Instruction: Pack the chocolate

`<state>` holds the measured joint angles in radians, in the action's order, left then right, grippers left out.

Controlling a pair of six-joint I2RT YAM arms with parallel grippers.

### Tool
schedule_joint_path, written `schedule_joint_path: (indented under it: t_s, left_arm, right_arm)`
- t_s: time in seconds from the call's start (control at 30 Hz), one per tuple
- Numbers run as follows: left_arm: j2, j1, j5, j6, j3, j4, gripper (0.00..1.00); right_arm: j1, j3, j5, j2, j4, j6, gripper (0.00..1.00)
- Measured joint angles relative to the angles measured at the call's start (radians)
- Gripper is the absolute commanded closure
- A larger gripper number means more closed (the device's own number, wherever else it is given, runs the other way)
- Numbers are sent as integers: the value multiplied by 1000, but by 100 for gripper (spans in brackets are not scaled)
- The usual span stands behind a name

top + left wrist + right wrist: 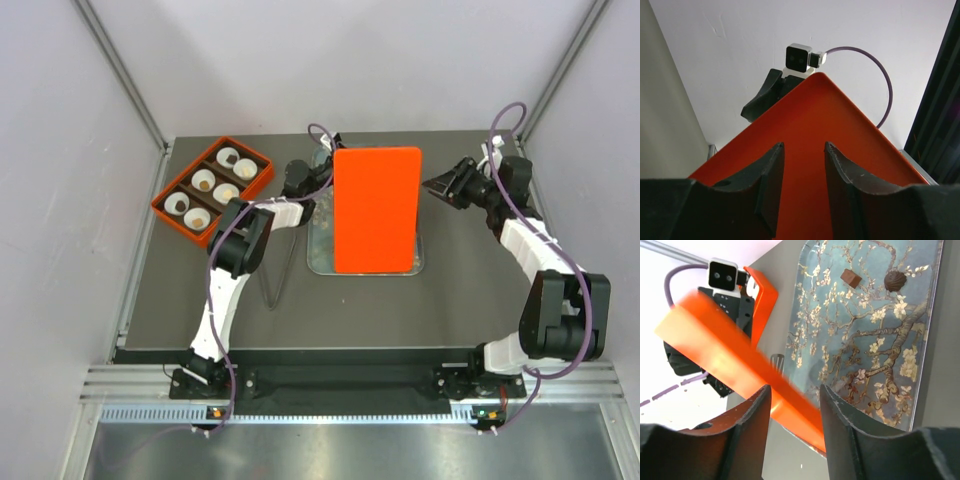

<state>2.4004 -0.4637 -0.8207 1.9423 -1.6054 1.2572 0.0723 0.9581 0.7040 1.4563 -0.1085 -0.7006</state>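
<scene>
Two chocolates lie on the blossom-print glassy tray point(865, 340): a brown block point(850, 278) and a dark round one point(895, 280). An orange lid point(376, 208) hangs flat above that tray and hides most of it from above. My left gripper point(306, 186) grips the lid's left edge; in the left wrist view the orange lid point(810, 120) fills the gap between the fingers point(771, 170). My right gripper point(434, 186) stands open just off the lid's right edge. In its own view the blurred lid point(730, 350) crosses beyond the right gripper point(795, 389), untouched by it.
An orange compartment box point(212, 189) with several white paper cups point(244, 167) stands at the back left; several cups hold small brown or tan pieces point(204, 183). A thin metal tool point(275, 275) lies left of the tray point(318, 262). Grey walls close in both sides.
</scene>
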Motion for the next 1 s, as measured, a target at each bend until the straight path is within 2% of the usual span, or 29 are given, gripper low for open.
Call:
schedule_joint_path:
  t_s: [0.17, 0.3, 0.43, 0.7, 1.0]
  left_arm:
    - [0, 13, -25, -1, -25, 0, 56]
    - [3, 19, -32, 0, -54, 1, 56]
    - [21, 20, -35, 1, -84, 4, 56]
    - [47, 20, -37, 10, -89, 4, 56]
    - [47, 19, -39, 13, -89, 5, 56]
  right_arm:
    - [8, 6, 6, 0, 14, 35, 45]
    - [24, 6, 45, 0, 2, 66, 24]
    - [51, 6, 108, 5, -42, 91, 17]
    - [82, 5, 325, 120, -316, 42, 17]
    - [51, 5, 408, 203, -283, 175, 22]
